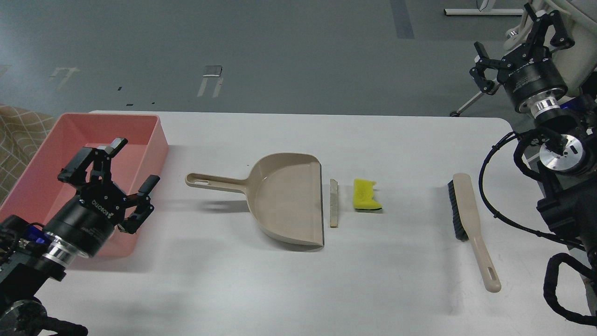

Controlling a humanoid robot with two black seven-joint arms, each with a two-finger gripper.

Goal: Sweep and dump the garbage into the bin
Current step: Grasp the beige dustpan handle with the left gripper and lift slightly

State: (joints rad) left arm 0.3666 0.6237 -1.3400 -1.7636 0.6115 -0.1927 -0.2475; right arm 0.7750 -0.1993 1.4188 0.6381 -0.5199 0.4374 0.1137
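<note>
Garbage: sponge (366,194) beside slice (334,203), just right of dustpan (289,198) lip.

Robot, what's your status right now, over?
Left gripper and right gripper open, empty. Sponge and slice on table beside dustpan. Brush untouched. Nothing blocking.

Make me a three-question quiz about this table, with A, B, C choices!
1. Where is the yellow sponge?
A. inside the pink bin
B. right of the bread slice
C. on the brush

2. What colour is the bin?
A. pink
B. blue
C. green

3. What is the left claw doing?
A. holding the dustpan
B. holding the brush
C. open, holding nothing

Answers: B, the sponge lies just right of the bread slice. A, its walls are pink. C, its fingers are spread, and the dustpan and brush lie untouched.
</note>
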